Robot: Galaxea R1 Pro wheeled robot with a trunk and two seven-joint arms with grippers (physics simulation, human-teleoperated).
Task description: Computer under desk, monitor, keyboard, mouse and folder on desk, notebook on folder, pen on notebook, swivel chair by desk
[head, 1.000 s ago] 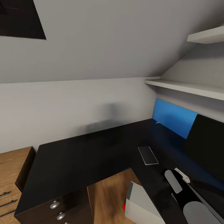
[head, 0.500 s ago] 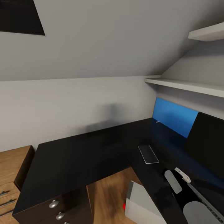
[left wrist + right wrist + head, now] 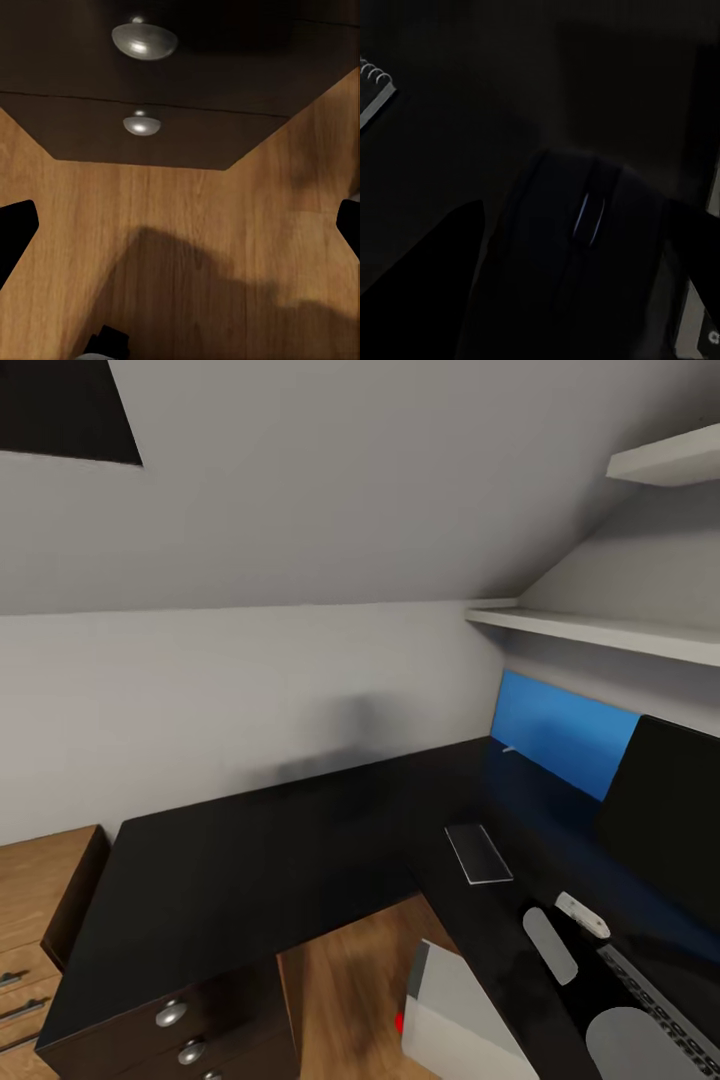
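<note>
**A:** What was nearest the robot?

**B:** The left gripper (image 3: 180, 229) hung over the wood floor (image 3: 187, 247) with its 2 fingers (image 3: 16, 232) spread wide and nothing between them. Just ahead of it were 2 round metal knobs (image 3: 142, 39) on the dark drawers (image 3: 225, 82).

**A:** And the right gripper?

**B:** The right gripper (image 3: 562, 281) was low over the black surface (image 3: 260, 860), with the dark mouse (image 3: 585, 217) lying between its fingers. That view was too dark, so I could not tell whether the fingers pressed on the mouse or stood clear of it. A corner of the spiral notebook (image 3: 371, 90) showed off to one side.

**A:** Where were the other things?

**B:** From the head view, the grey computer (image 3: 455, 1010) stood on the floor in the inner corner of the L, partly under the surface's edge. The keyboard (image 3: 655, 1000) lay on the surface at the near right, beside the right arm (image 3: 550, 945). The notebook (image 3: 478, 854) lay flat a little farther in, apart from the keyboard. The monitor (image 3: 670, 820) stood upright on the right wing behind them.

**A:** And at the back?

**B:** The pen (image 3: 508, 750) lay near the foot of the blue panel (image 3: 560, 735). A white shelf (image 3: 600, 630) ran above the panel. A low wood cabinet (image 3: 40, 890) sat at the far left end of the surface.
</note>
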